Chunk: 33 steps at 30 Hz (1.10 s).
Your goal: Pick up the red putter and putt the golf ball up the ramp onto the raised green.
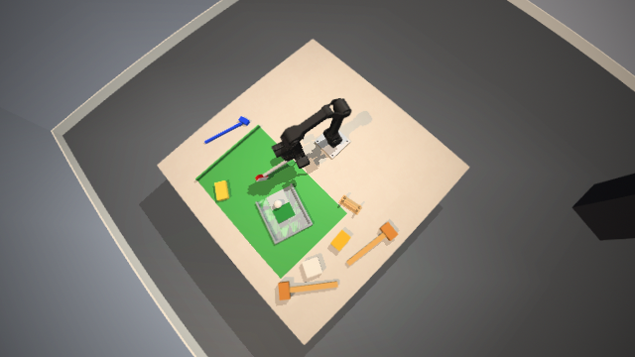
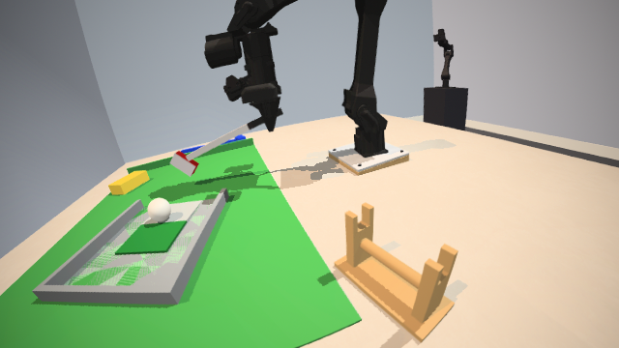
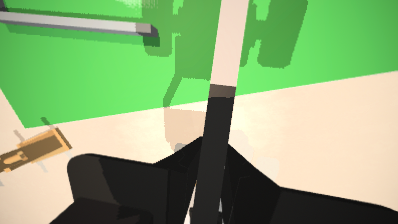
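Note:
My gripper [image 2: 272, 123] [image 3: 211, 143] is shut on the black grip of the red putter [image 1: 260, 178] [image 2: 186, 162] [image 3: 229, 47]. The putter's pale shaft slants down to its red and white head, which hangs above the green mat between the blue hammer's side and the ramp. The white golf ball [image 1: 278, 203] [image 2: 159, 210] is on the grey ramp, at the edge of the dark green square, the raised green [image 1: 285, 213] [image 2: 152, 238]. The ramp [image 1: 268, 230] [image 2: 202, 244] has grey walls on three sides. The putter head is outside the wrist view.
A yellow block [image 1: 221, 190] [image 2: 129, 183] lies on the mat near its left edge. A wooden stand [image 1: 350, 204] [image 2: 394, 263] [image 3: 45, 146] is right of the mat. A blue hammer [image 1: 225, 131] lies behind the mat's dark green border. Two orange hammers, an orange block and a white block lie toward the front.

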Each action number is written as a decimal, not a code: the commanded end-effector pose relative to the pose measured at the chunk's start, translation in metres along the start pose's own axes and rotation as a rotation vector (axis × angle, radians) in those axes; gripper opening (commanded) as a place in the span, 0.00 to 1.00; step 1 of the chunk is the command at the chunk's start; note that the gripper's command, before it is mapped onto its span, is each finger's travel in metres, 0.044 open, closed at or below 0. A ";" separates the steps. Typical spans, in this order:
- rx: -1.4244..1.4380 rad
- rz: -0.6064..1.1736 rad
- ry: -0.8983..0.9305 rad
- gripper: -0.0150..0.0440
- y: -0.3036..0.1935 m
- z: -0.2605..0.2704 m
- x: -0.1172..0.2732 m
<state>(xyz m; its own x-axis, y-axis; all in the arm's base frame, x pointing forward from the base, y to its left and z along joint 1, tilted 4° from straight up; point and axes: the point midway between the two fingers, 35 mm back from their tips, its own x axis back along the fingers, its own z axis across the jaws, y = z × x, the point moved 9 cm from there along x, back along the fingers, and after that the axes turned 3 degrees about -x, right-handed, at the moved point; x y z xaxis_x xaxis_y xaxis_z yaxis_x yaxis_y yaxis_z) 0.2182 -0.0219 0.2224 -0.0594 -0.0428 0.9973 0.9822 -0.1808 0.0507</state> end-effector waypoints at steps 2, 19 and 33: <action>-0.002 -0.023 -0.002 0.25 -0.001 0.000 0.025; -0.004 -0.006 0.000 0.25 -0.001 0.000 0.022; -0.004 -0.006 0.000 0.25 -0.001 0.000 0.022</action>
<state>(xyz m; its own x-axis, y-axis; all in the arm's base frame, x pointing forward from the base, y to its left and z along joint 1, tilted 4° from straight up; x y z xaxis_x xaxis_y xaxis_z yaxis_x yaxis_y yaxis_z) 0.2156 -0.0225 0.2445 -0.0645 -0.0419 0.9970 0.9811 -0.1852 0.0557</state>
